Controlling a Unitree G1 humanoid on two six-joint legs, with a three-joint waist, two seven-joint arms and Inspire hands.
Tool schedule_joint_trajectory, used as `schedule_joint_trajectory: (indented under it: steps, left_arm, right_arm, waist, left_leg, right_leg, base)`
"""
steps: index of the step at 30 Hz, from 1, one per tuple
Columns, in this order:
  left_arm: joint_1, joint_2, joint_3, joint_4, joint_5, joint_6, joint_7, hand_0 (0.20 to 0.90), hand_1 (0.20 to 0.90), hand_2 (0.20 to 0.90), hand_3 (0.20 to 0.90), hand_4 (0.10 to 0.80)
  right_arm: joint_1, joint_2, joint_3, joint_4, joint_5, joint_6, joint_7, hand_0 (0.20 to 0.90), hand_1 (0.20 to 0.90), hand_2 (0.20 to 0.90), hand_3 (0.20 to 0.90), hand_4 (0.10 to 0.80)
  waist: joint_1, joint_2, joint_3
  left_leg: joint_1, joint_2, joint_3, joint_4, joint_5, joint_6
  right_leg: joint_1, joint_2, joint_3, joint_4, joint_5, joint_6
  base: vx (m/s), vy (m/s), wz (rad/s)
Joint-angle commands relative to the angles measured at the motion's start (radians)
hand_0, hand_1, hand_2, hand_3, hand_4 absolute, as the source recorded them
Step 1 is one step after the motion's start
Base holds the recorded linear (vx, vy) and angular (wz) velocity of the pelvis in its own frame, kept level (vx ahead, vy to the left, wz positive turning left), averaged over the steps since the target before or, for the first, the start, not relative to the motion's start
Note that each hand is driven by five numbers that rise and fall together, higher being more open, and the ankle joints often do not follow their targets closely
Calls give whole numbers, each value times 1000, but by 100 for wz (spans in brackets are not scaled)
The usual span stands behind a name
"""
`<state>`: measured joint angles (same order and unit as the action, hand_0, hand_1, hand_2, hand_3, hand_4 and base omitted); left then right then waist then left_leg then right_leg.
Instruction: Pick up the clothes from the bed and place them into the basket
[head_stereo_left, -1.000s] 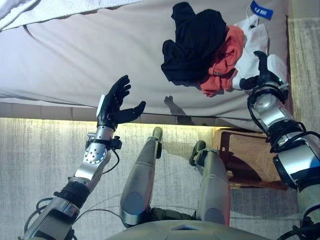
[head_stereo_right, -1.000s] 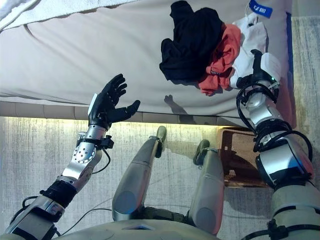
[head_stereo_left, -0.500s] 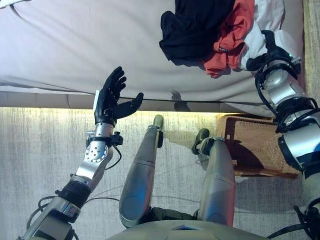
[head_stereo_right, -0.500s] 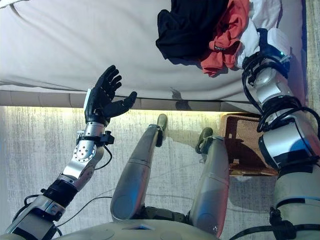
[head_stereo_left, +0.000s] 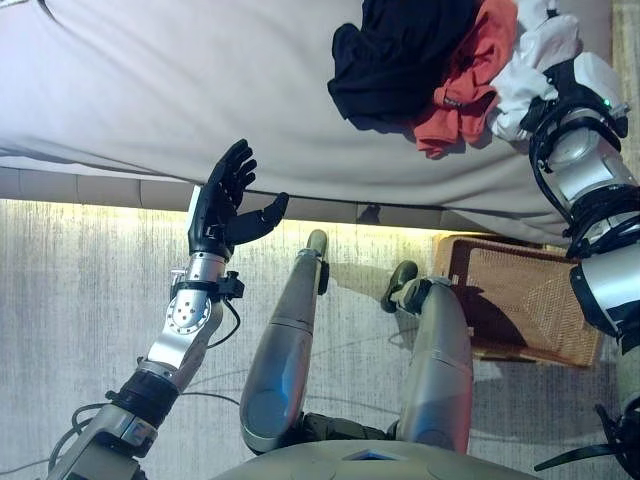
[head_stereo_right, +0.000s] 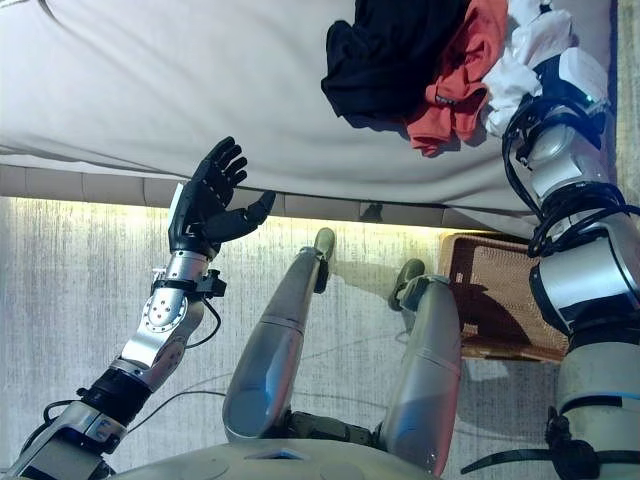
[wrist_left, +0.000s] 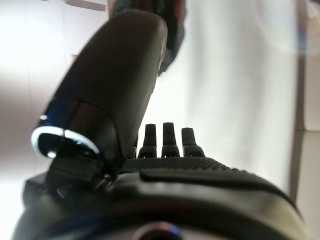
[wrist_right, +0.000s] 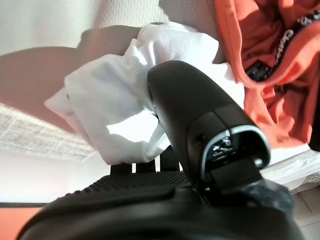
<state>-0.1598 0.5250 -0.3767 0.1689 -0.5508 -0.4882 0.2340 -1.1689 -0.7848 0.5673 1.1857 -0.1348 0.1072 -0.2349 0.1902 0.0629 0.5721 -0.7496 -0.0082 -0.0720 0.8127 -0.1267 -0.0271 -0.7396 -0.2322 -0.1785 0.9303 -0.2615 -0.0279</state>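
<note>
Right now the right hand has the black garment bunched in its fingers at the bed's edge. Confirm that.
Not quite. The right hand has the white garment bunched in its fingers, as the right wrist view shows. The black garment lies untouched further along the bed. The rest holds: the hand is at the bed's edge.

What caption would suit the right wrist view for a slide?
Right hand with fingers closed on the white garment, beside the orange garment on the bed.
</note>
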Motion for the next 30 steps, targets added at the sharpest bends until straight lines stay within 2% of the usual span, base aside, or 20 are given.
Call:
schedule_joint_trajectory:
  steps: [1,6,7,12,14,20,26,30]
  left_arm:
    - [20,37,76,-167,-13,-143,-11,900,900,900,900,800]
    - [15,27,63,-163,1,-112,-17,900,900,900,900,800]
    - [14,26,60,-161,3,-104,-16,900,900,900,900,800]
    - [21,11,47,-126,20,-40,-28,900,900,900,900,800]
    - [26,-6,44,-76,0,3,-48,900,900,900,900,800]
    - [57,-37,44,8,-8,11,-123,900,900,900,900,800]
    - [30,-41,41,82,15,-12,-171,900,900,900,900,800]
    - [-8,-62,49,141,34,-7,-175,900,900,900,900,800]
  right_arm:
    - [-34,-149,-4,-33,4,-27,-115,300,300,300,200,100]
    - [18,-193,-50,-77,22,-52,-146,300,300,300,200,100]
    - [25,-202,-58,-88,28,-58,-147,300,300,300,200,100]
    - [139,-261,-135,-185,61,-110,-87,300,300,300,200,100]
    - [236,-284,-182,-238,65,-141,-61,300,300,300,200,100]
    - [518,-284,-358,-373,59,-155,-57,300,300,300,200,100]
    - [681,-245,-462,-455,71,-155,-75,300,300,300,200,100]
    - [764,-207,-509,-528,71,-144,-80,300,300,300,200,100]
  waist:
    - [-1,-14,-66]
    - [-19,-50,-133]
    - [-27,-60,-151]
    - [-75,-107,-259]
    - [-112,-119,-324]
    - [-186,-127,-413]
    - [-244,-126,-429]
    - [-290,-125,-431]
  left_leg:
    - [159,6,62,5,-100,40]
    - [303,38,80,-143,-68,21]
    - [331,44,96,-196,-37,23]
    - [536,62,160,-414,-20,12]
    - [645,61,178,-538,-14,11]
    - [787,69,215,-756,48,2]
    - [848,77,265,-849,62,2]
    - [865,78,293,-865,56,6]
  right_leg:
    - [216,46,-67,-128,-9,-12]
    - [370,70,-75,-306,28,-6]
    - [397,73,-81,-367,62,-9]
    - [571,102,-51,-593,120,28]
    - [659,117,-11,-699,150,50]
    - [731,127,75,-862,251,105]
    - [740,134,125,-940,308,134]
    - [729,146,167,-946,316,138]
  base:
    - [86,16,-10]
    - [65,18,-11]
    - [7,31,-25]
    - [146,50,-26]
    - [235,84,-33]
    - [81,63,-30]
    - [-48,32,-25]
    - [-51,19,-41]
